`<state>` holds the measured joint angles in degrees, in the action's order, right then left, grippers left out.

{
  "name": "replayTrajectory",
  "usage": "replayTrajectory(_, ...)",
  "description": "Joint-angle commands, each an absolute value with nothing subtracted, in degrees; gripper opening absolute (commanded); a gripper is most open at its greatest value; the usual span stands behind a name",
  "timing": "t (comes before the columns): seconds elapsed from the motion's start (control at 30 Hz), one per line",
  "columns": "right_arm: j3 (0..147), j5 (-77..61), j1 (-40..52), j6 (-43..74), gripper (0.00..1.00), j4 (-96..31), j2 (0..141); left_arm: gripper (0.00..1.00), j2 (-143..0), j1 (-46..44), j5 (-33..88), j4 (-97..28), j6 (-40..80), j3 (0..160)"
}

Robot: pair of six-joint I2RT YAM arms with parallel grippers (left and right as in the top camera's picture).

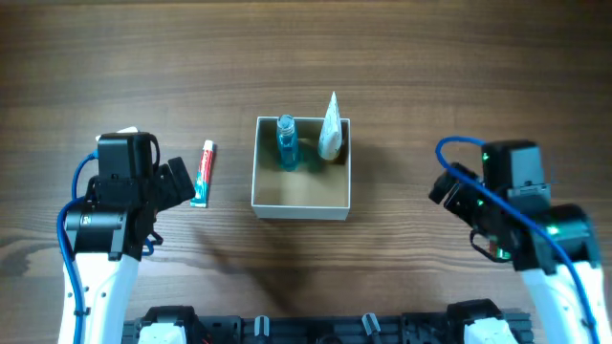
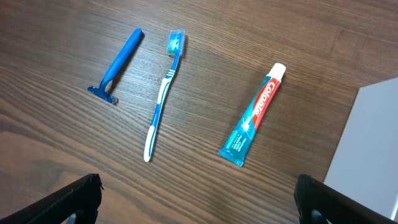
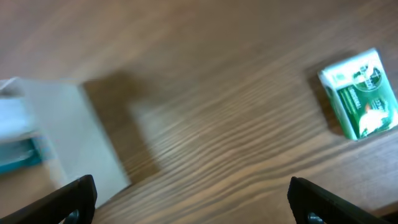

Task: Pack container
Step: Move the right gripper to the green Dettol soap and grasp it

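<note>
Right now my left gripper (image 2: 199, 200) hangs spread and empty over the desk (image 2: 56, 146), with the toothpaste (image 2: 254, 115) nearest and the toothbrush (image 2: 163, 99) and razor (image 2: 118, 65) beyond. My right gripper (image 3: 193, 200) is also spread, holding nothing. The container (image 1: 301, 203) sits mid-desk between my arms, with a blue bottle (image 1: 287, 143) and a white tube (image 1: 331, 129) inside. I judge the green box comes next, with my right gripper: descend, then pinch across it. Only my left wrist view shows the brush and razor; the right shows the green box (image 3: 360, 93), and the overhead shows part of it.

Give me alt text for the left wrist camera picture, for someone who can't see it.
A blue razor, a blue and white toothbrush and a toothpaste tube lie apart on a wooden table; the white wall of the container shows at right.
</note>
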<state>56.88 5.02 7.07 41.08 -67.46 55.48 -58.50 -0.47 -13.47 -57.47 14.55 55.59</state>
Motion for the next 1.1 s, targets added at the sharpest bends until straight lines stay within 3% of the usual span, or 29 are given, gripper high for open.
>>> replayTrajectory(0.0,50.39,7.7,-0.56,39.0,1.0,-63.7,55.72,1.0,-58.52,-0.36,-13.1,-57.49,15.46,56.64)
replayTrajectory(0.17,49.63,7.66,-16.69,23.51,1.0,-58.41,60.53,1.0,-58.52,-0.36,-13.1,-57.49,15.46,56.64)
replayTrajectory(0.33,49.34,7.64,-25.89,14.92,1.0,-58.28,67.2,1.0,-58.52,-0.36,-13.1,-57.47,15.46,56.64)
replayTrajectory(0.63,49.08,3.81,-29.26,17.47,1.0,-55.81,81.21,1.0,-58.52,-0.36,-13.1,-57.47,15.46,56.64)
replayTrajectory(1.07,42.81,8.19,-34.81,16.53,1.0,-47.88,85.36,1.0,-58.52,-0.36,-13.13,-57.23,15.46,56.64)
